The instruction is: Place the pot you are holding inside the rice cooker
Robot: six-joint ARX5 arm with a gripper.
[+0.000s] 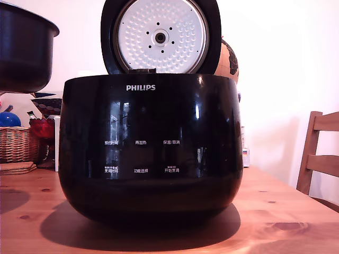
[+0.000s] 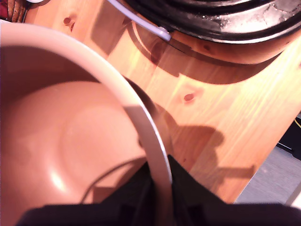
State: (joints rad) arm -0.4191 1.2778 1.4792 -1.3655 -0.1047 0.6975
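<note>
since jaws clamp pot (image 2: pixel 70 136) rim, you carry pot (image 1: pixel 24 45) toward exterior view's right, centre over rice cooker (image 1: pixel 148 145) opening, clear raised lid (image 1: pixel 161 36), lower level.

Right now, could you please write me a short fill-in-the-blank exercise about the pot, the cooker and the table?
1. The rice cooker has its lid standing ____.
2. In the exterior view, the pot hangs in the air at the cooker's ____ side.
3. The gripper is clamped on the pot's ____.
4. The brand name printed on the cooker's front is ____.

Missing words: open; left; rim; PHILIPS
</note>
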